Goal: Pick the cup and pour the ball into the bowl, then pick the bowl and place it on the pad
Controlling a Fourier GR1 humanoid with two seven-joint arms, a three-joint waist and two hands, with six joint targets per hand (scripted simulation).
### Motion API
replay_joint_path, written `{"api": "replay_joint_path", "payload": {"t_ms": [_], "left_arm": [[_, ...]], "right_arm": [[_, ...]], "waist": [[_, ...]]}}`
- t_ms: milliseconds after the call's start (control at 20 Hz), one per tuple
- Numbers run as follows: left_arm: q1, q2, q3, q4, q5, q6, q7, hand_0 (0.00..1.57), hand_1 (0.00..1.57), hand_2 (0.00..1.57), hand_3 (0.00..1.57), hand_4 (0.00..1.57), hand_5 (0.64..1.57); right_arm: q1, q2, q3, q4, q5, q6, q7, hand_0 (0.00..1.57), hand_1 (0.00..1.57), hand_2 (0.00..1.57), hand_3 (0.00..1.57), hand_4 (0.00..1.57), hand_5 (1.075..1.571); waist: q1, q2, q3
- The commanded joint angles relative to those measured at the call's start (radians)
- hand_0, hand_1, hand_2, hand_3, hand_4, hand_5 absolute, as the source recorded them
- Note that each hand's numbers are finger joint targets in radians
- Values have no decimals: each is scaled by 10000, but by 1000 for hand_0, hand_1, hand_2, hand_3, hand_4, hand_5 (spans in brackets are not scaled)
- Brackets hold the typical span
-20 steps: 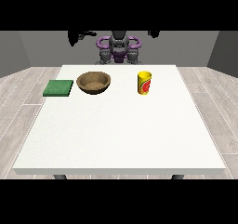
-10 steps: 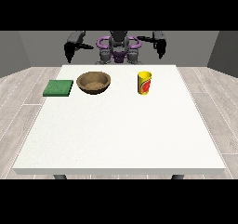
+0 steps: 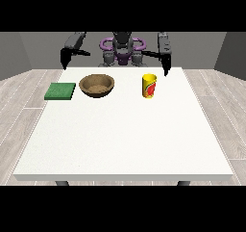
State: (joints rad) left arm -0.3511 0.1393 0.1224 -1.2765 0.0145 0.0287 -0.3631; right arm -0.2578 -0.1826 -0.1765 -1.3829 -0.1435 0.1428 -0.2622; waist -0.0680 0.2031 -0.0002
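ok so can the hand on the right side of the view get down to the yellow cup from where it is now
Probably yes. The hand at the view's right hangs just behind and to the right of the yellow cup, with nothing between them. The wooden bowl and green pad sit well off to the left.

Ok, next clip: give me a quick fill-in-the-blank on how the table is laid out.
1. The bowl sits between the green pad and the ____.
2. The cup is mainly ____ in colour.
3. The object nearest the view's left edge is the ____.

Missing words: cup; yellow; pad
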Motion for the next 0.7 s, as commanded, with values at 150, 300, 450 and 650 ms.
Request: {"api": "replay_joint_path", "payload": {"t_ms": [150,300,450,650], "left_arm": [[-823,-171,533,2171,-126,482,-1857,0,0,0,0,0,1232],[-937,-314,545,2928,-121,433,-2547,0,0,0,0,0,1278],[-1028,-885,162,3238,-510,1002,-2777,0,0,0,0,0,1271],[-1685,-223,865,4498,-207,733,-3845,0,0,0,0,0,1245]], "right_arm": [[-356,-730,-601,776,-542,875,-418,0,0,0,0,0,1564],[-552,-747,-752,1215,-546,874,-882,0,0,0,0,0,1562],[-610,-814,-889,1872,-548,1025,-1304,0,0,0,0,0,1559],[-997,-1197,-1095,1869,-817,1325,-1196,0,0,0,0,0,1558]], "waist": [[-377,403,0],[-317,698,-1],[-287,762,2],[-358,1121,-1]]}}
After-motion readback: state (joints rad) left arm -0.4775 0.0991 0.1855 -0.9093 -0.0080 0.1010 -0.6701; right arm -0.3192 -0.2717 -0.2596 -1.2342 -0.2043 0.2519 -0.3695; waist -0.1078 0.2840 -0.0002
